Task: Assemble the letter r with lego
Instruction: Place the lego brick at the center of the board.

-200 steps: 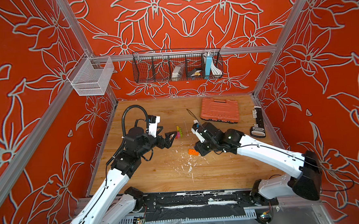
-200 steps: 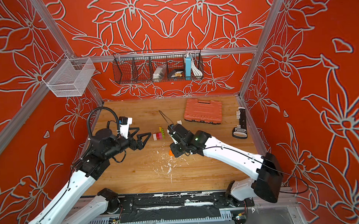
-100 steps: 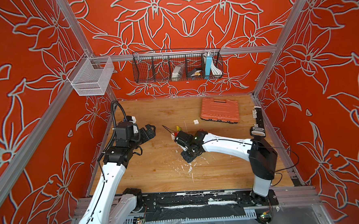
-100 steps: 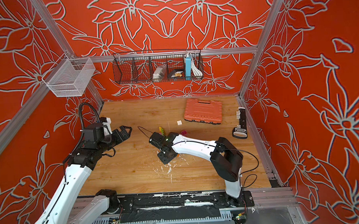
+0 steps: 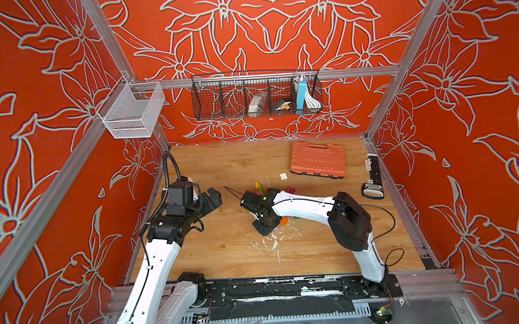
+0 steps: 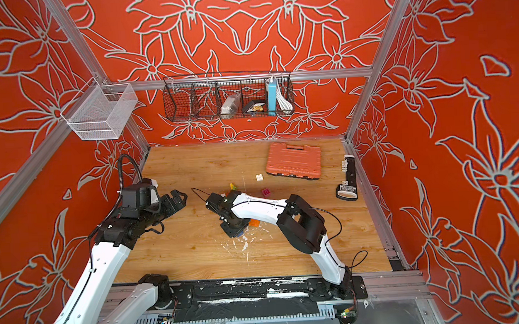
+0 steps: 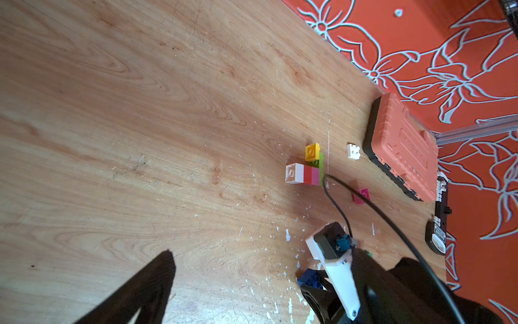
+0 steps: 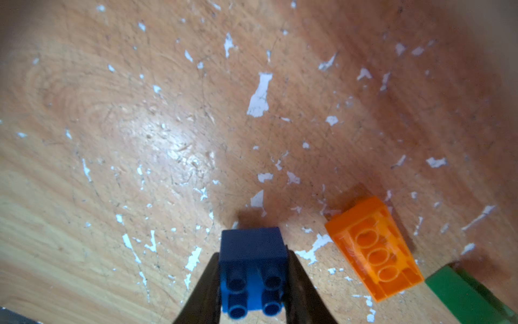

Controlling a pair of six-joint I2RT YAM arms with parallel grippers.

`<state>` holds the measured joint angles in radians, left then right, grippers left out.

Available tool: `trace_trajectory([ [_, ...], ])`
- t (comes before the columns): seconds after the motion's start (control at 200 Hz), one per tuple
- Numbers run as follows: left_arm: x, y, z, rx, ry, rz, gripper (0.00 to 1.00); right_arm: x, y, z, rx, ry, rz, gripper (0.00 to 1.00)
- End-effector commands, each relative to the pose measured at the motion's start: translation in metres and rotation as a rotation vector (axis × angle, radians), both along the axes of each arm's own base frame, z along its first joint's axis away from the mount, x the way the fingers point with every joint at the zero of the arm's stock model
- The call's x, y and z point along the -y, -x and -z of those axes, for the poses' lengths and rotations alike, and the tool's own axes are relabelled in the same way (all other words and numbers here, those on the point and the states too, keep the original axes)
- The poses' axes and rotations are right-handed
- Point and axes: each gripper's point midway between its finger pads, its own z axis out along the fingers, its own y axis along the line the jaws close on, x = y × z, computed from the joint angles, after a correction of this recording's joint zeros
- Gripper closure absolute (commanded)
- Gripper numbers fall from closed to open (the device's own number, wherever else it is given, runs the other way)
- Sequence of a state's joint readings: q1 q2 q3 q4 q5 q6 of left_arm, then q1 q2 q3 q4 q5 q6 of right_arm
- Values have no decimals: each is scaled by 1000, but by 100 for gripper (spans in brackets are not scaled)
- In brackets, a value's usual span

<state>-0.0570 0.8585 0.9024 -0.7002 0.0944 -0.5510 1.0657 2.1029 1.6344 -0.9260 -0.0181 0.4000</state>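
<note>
Jaws of the left gripper stand fully apart with nothing between them, over bare table on the left side; jaws of the right gripper point down at the table centre, and from above the wrist hides what they grip.

Both top views: a white brick lies alone just left of the orange ribbed case; a magenta brick shows just behind the right forearm; the joined bricks are partly hidden by the right wrist, only yellow and lime parts showing; an orange brick lies just beside the right gripper; a black tool lies along the right edge; a wire basket hangs on the back wall.

Left wrist view: both of the left gripper's fingers show; the joined bricks lie flat on the table as a row of white, red and pink, with lime and yellow pieces branching off at the pink end; the white brick lies apart, near the case; a blue brick shows under the right gripper.

Right wrist view: the right gripper is clamped on the blue brick, one finger on each side, studs facing the camera; whether the brick touches the table cannot be told; the orange brick lies underside up near it, and a green brick lies just beside the orange one.
</note>
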Motion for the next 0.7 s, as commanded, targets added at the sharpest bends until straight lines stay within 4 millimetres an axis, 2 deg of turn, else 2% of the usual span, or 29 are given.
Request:
trace_trajectory([
  [0.0, -4, 1, -9, 14, -14, -13, 1, 0, 7, 4, -31, 32, -22, 85],
  [0.13, -5, 2, -9, 8, -25, -5, 1, -6, 11, 3, -59, 2, -18, 64],
  [0.265, -9, 5, -10, -4, -56, -13, 1, -13, 12, -17, -48, -72, -8, 46],
  [0.355, -7, 5, -13, 9, -64, 15, 1, -17, 14, -39, -35, -153, -3, 39],
  [0.475, -4, 1, -13, -9, -78, 42, 1, -14, 12, -70, -3, -296, 37, 38],
  [0.605, 15, -3, -9, -40, -123, 108, 1, 18, -3, -97, 64, -445, 164, 38],
  [0.696, 45, -3, -6, -45, -182, 191, 1, 57, -19, -105, 109, -499, 297, 38],
])
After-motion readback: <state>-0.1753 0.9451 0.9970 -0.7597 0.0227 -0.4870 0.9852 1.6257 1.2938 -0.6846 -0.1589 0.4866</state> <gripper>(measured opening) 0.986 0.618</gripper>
